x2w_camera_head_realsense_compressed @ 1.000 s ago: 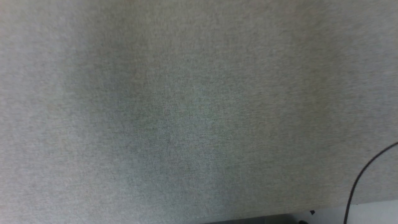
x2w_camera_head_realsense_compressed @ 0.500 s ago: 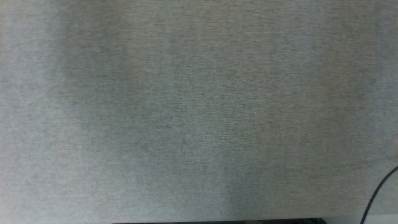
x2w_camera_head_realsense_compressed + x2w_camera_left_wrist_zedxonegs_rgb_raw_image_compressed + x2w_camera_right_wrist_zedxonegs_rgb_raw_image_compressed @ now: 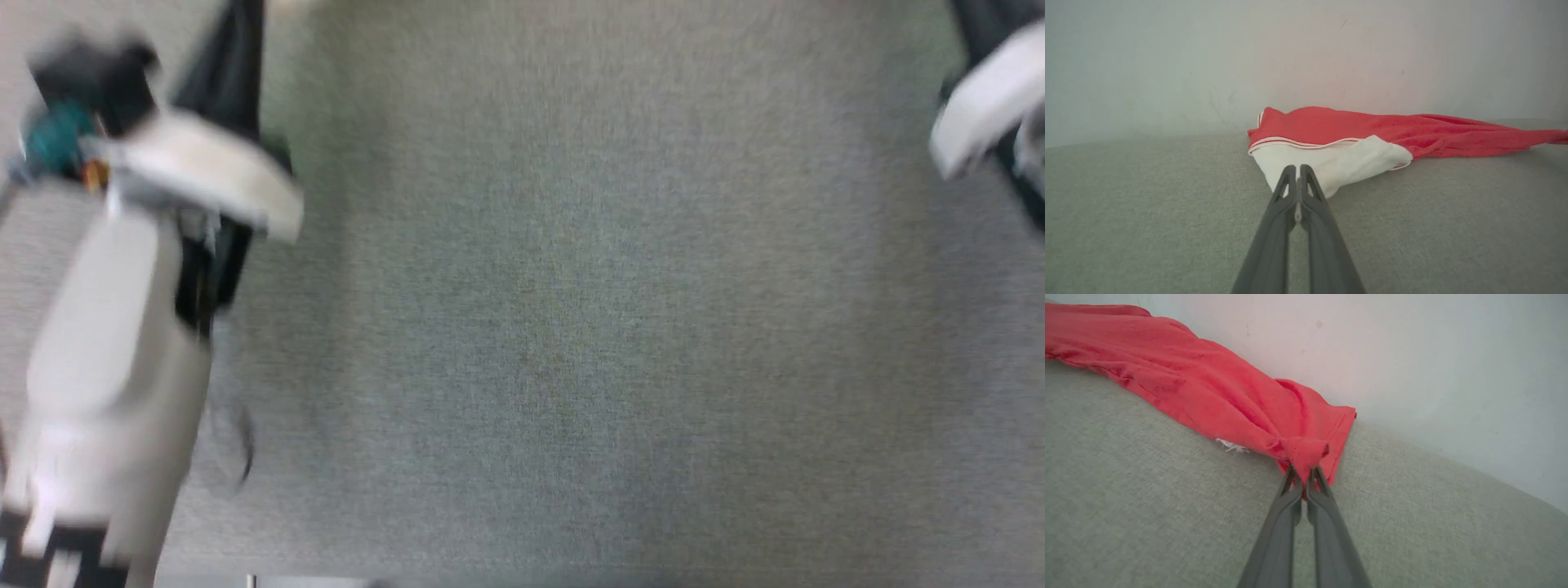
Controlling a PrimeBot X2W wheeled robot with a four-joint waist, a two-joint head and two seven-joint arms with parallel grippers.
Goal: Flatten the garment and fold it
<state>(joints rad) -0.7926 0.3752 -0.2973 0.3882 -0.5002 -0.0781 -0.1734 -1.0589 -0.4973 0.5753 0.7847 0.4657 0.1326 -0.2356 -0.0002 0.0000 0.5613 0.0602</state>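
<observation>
Garment (image 3: 1355, 126): lies in a long rumpled band at the far edge of the grey cloth surface (image 3: 1147, 212), up against the pale wall (image 3: 1167, 61).

Left gripper (image 3: 1298, 169): your fingers are pressed together, tips on the white sleeve (image 3: 1347, 161) at the band's left end. A sliver of white shows between them, so they have caught the sleeve.

Right gripper (image 3: 1303, 473): jaws closed, pinching a bunched knot of red fabric at the hem corner, the band's right end. Frayed white threads (image 3: 1231, 446) poke out under the red edge just left of that grip.

The wall stands directly behind the cloth, so you get no room on the far side.

Head view is badly blurred. Left forearm (image 3: 106, 327) is at the left edge and right forearm (image 3: 984, 114) at the far right corner, with bare grey surface between them.
</observation>
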